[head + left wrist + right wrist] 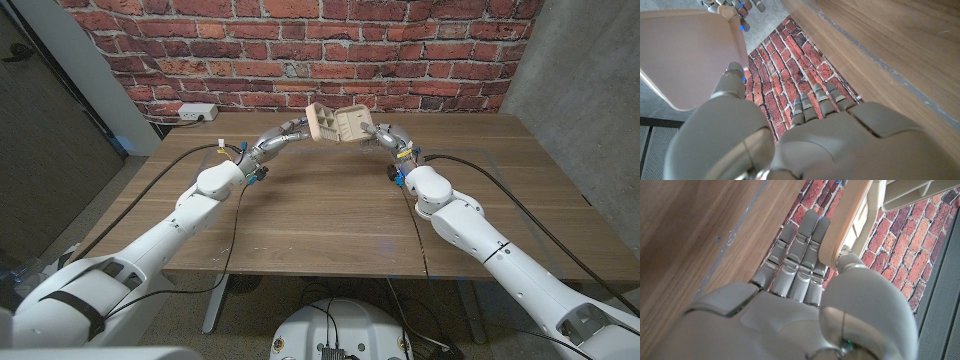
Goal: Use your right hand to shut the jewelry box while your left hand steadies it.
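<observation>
**Two robot hands held an open jewelry box above the far side of a table**

A pale beige jewelry box (338, 125) was raised in the air between the robot's two hands, above the far part of a wooden table (320, 215) and in front of a red brick wall (300, 45). The box was open, its two halves spread apart in a wide V, with moulded compartments visible inside each half.

The left hand (290, 132) reached in from the left and gripped the left half of the box. In the left wrist view, the thumb (732, 82) pressed against the smooth outer face of that half (687, 55), while the other fingers (815, 105) stretched straight out beside it. How those fingers met the box could not be made out.

The right hand (383, 135) reached in from the right and touched the right half. In the right wrist view, the rim of that half (845, 225) sat between the thumb (852, 262) and the extended fingers (800, 255), so the hand was pinching the edge.

Both white arms stretched forward from the near corners of the table, with black cables (470, 170) running along them and across the tabletop. A white power strip (197, 113) sat against the base of the wall, well to the left of the left hand. A grey concrete wall (585, 80) stood off to the right of the right hand.
</observation>
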Motion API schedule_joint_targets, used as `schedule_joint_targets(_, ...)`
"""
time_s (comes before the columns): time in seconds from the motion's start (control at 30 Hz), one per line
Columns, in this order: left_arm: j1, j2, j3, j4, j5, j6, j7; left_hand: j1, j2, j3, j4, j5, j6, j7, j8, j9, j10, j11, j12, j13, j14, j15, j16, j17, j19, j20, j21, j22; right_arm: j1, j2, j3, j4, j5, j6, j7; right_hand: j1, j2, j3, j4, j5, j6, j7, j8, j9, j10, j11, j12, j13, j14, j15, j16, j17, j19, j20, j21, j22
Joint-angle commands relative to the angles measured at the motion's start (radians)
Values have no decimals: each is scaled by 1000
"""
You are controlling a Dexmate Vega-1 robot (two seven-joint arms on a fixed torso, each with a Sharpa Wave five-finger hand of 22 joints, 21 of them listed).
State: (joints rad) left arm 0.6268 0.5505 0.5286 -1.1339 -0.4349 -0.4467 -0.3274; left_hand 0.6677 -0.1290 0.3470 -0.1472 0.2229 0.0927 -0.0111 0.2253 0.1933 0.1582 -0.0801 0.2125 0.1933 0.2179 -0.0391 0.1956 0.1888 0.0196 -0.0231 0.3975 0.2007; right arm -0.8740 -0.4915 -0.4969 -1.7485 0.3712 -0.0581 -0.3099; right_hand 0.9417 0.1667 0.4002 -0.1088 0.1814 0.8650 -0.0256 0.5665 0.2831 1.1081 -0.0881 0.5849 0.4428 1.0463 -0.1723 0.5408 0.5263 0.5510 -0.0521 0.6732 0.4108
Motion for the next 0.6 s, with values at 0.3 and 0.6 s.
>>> schedule_joint_targets(0.3,-64,-80,19,122,-73,-59,-158,-82,-66,-106,26,60,22,23,1,9,10,12,-1,8,2,-34,13,9,3,21,2,6,24,25,-44,45,-1,60,40,9,4,10,-1,5,28,-20,12,0,10,3,11,13,11,-48,0,8,-9,-33,14,3)
schedule_joint_targets(0.6,-100,-103,30,163,-102,-57,-254,-130,-64,-210,24,97,-6,76,-14,10,-24,93,-13,9,-27,14,7,10,-17,59,-14,5,28,41,-65,51,-82,57,-30,10,4,11,-1,5,28,-19,14,-1,10,2,13,20,14,-48,0,12,-11,-34,20,2)
